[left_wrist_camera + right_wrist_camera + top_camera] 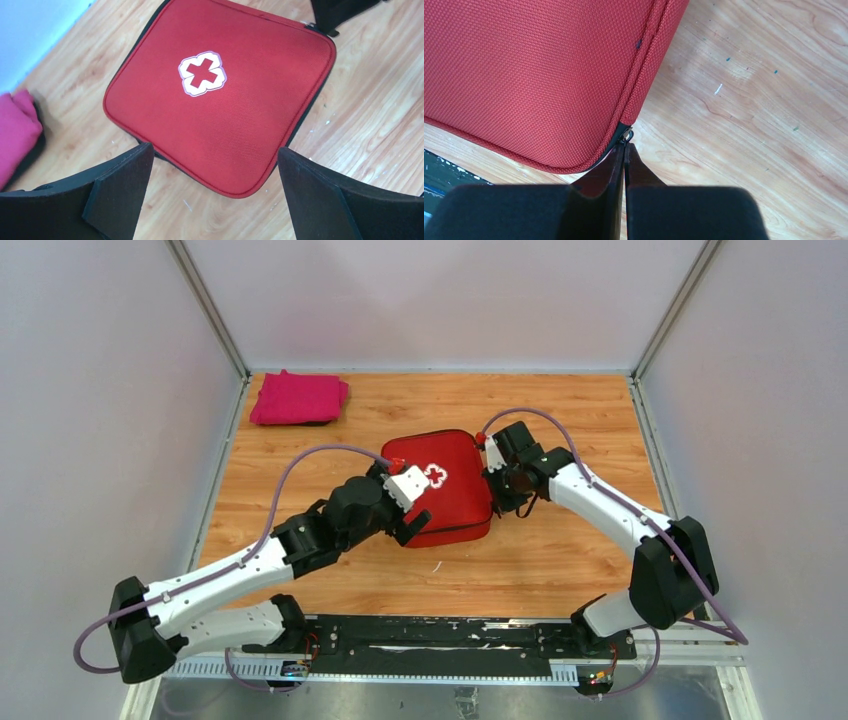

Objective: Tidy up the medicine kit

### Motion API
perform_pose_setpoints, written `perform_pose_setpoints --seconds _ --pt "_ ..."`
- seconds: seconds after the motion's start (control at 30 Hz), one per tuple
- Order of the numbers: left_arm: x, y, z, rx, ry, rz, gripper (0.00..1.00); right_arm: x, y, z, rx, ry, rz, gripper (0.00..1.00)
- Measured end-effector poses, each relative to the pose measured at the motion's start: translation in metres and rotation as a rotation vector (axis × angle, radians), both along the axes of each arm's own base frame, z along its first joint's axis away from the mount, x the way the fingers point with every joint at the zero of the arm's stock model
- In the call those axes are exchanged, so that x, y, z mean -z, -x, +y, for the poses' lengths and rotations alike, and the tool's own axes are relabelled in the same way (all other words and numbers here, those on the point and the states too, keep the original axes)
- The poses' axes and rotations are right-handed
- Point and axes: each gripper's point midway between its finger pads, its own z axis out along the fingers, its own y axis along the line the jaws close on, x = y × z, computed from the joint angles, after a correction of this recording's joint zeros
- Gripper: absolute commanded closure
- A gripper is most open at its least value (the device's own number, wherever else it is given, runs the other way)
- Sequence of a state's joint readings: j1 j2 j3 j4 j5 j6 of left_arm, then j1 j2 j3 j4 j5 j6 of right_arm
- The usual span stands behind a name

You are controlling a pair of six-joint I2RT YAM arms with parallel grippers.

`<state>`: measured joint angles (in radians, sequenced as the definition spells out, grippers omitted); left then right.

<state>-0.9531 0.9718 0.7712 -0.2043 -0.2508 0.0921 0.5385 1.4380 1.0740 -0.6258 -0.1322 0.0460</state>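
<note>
Kit (455, 502) is seen lying flat and zipped shut at the middle of the bench (560, 560), lid up, with the white cross (202, 73) showing. At the far left corner a folded pink cloth (298, 398) is laid, well apart from the kit. The left gripper (214, 150) is held above the kit's near left edge with its 2 fingers (120, 190) spread wide, and nothing is gripped between them. At the kit's right side, the right gripper (625, 147) is pressed closed on the zip pull (626, 134) at a rounded corner. Its 2 fingertips are set together just beside the seam, low over the wood.
</note>
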Motion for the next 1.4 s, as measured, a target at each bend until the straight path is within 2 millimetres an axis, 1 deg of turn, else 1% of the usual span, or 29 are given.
perform_pose_setpoints --seconds 0.1,0.17,0.27,0.33,0.43,0.57,0.7,0.83,1.0,1.2,1.4 --pt "0.003 0.005 -0.011 0.100 -0.085 -0.061 0.00 0.000 0.001 0.001 -0.020 -0.006 -0.001 1.00" --pt "0.010 0.010 -0.020 0.157 -0.144 -0.092 0.00 0.000 0.002 0.003 -0.030 -0.013 0.003 1.00" --pt "0.026 0.015 -0.032 0.224 -0.248 -0.133 0.00 0.001 0.004 0.005 -0.041 -0.024 0.010 1.00" --pt "0.039 0.016 -0.036 0.251 -0.315 -0.148 0.00 0.002 0.005 0.006 -0.049 -0.033 0.011 1.00" --pt "0.054 0.014 -0.037 0.266 -0.382 -0.154 0.02 0.001 0.006 0.008 -0.056 -0.046 0.007 1.00" --pt "0.066 0.013 -0.039 0.284 -0.419 -0.145 0.03 0.001 0.007 0.008 -0.062 -0.053 0.003 1.00" --pt "0.075 0.016 -0.043 0.316 -0.432 -0.126 0.08 0.001 0.007 0.008 -0.063 -0.055 -0.001 1.00" --pt "0.089 0.016 -0.044 0.329 -0.468 -0.101 0.09 0.002 0.008 0.009 -0.068 -0.060 0.000 1.00" --pt "0.097 0.013 -0.041 0.306 -0.500 -0.092 0.14 0.003 0.010 0.008 -0.068 -0.065 -0.010 1.00" --pt "0.111 0.002 -0.040 0.248 -0.553 -0.073 0.20 0.005 0.016 0.005 -0.069 -0.075 -0.023 1.00" --pt "0.114 -0.005 -0.044 0.195 -0.559 -0.057 0.28 0.006 0.023 0.004 -0.079 -0.086 -0.034 1.00"
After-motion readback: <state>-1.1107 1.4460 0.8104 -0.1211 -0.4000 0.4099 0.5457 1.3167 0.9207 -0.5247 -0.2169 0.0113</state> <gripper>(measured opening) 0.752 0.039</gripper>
